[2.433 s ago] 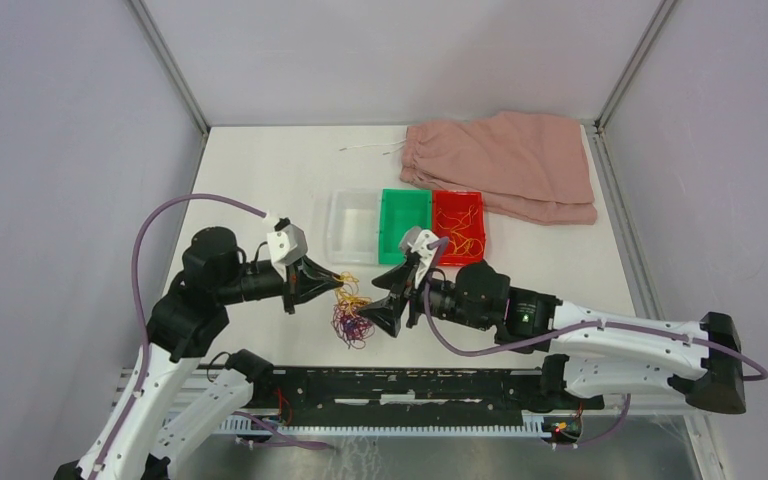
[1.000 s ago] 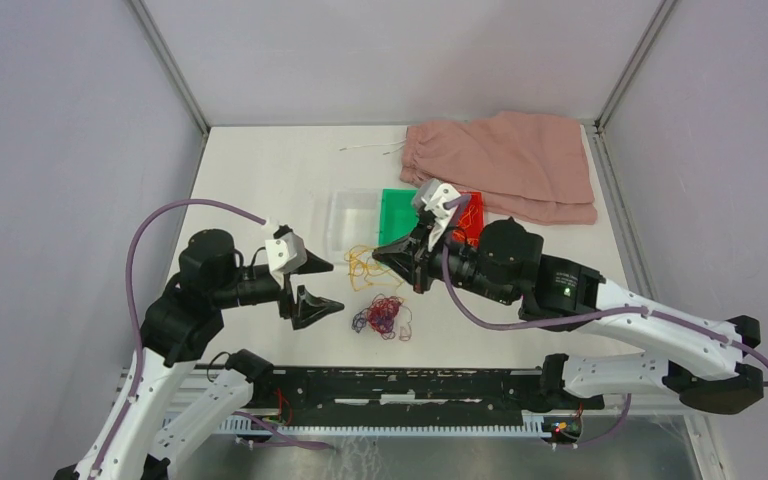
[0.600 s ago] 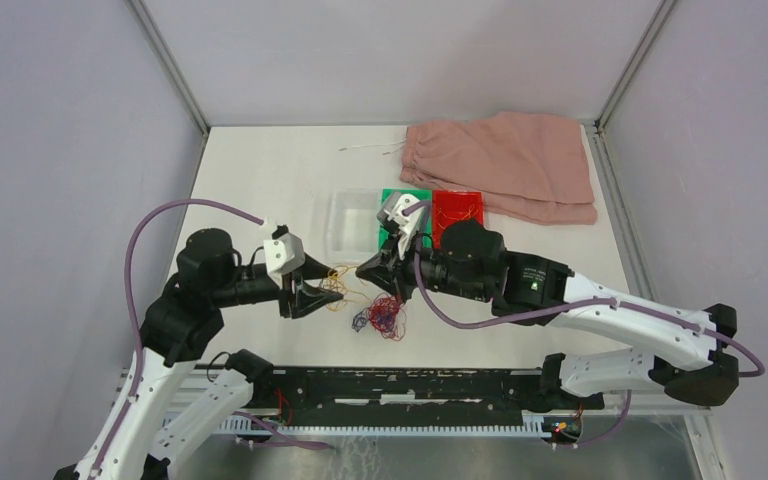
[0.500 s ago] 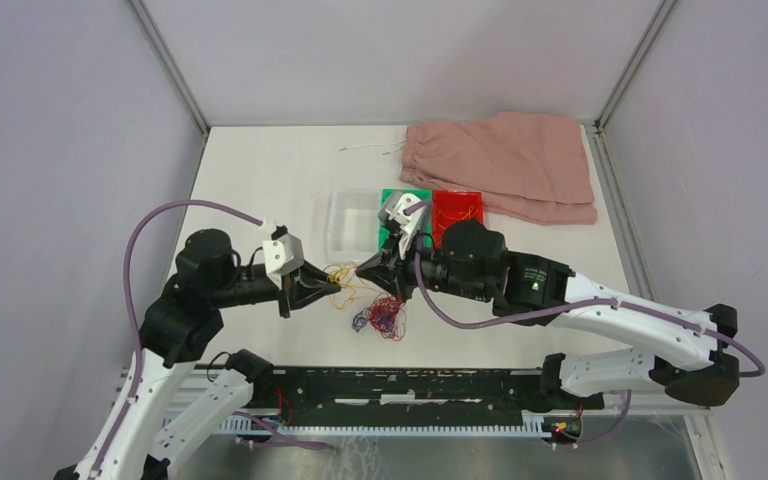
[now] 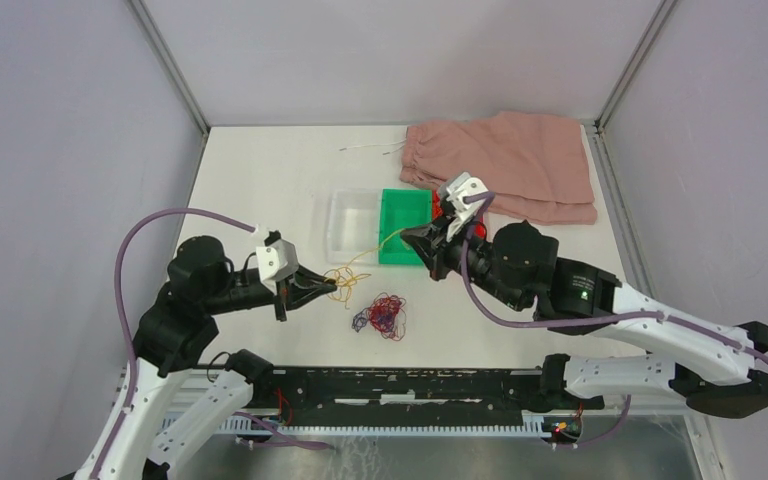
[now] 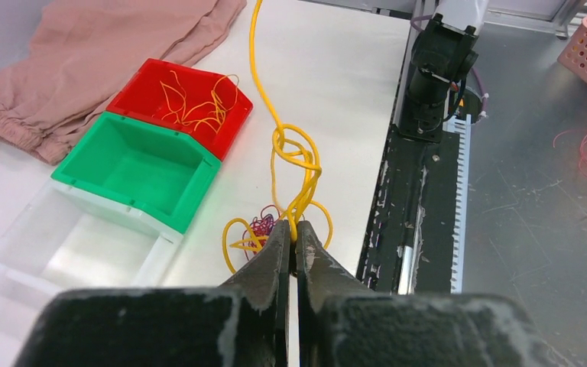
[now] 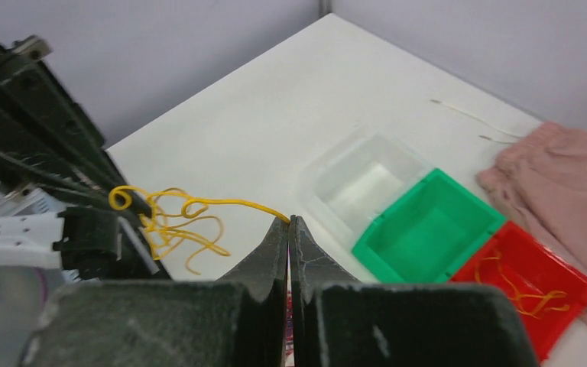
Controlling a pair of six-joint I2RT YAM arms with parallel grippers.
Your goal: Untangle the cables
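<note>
**White counter, one yellow cable drawn between two closed grippers**

White counter (image 5: pixel 260 180) fills a booth with pale lavender-grey walls and metal corner posts. Along its near edge runs a black rail (image 5: pixel 410 385), with both arm bases on it.

Just past the rail, near the middle, a small clump of red and purple cables (image 5: pixel 385 315) lies loose on the surface, and neither arm touches it. Left of the clump, the left gripper (image 5: pixel 332 288) is pinched tight on the looped end of a yellow cable (image 5: pixel 343 278). Its wrist view shows a knot a little way along the strand from the fingertips. From there the strand rises toward the far right to the right gripper (image 5: pixel 407 234), which is clamped on its other end over the green bin (image 5: pixel 405 215).

Three bins sit side by side beyond the clump: a clear bin (image 5: pixel 350 225) on the left, the green bin in the middle, and a red bin (image 6: pixel 233 128) on the right holding a few yellow strands. From above, the right arm hides most of the red bin.

At the far right lies a folded pink cloth (image 5: pixel 505 160), just behind the bins. Its white drawstring (image 5: pixel 370 148) trails left across the counter.
</note>
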